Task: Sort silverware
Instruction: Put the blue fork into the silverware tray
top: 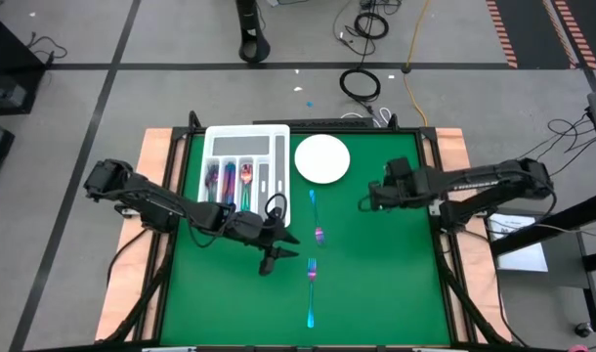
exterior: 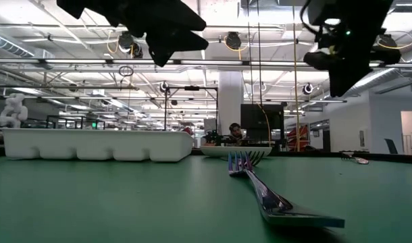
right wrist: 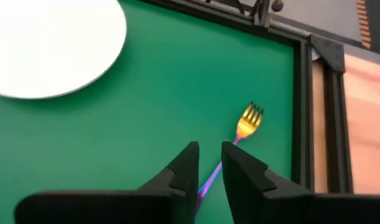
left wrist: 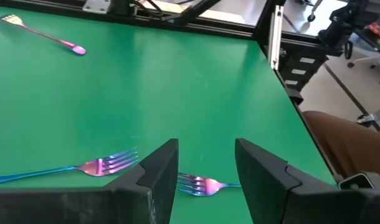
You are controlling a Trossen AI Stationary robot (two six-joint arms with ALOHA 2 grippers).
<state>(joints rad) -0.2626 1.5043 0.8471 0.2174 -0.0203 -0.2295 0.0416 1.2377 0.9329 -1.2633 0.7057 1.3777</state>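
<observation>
silverware lies partly sorted: several iridescent pieces sit in the grey slots of the white divided tray point(top: 245, 147), just beside the round white plate point(top: 322, 158), and three forks lie loose on the green table point(top: 376, 284) between the arms, one point(top: 313, 201) near the plate, one point(top: 319, 234) below it, and one point(top: 311, 289) under the right gripper. left gripper point(top: 268, 264) hovers beside the loose forks, fingers spread apart and holding nothing. right gripper point(top: 364, 203) hangs above the mat right of the plate, fingers nearly together and empty
</observation>
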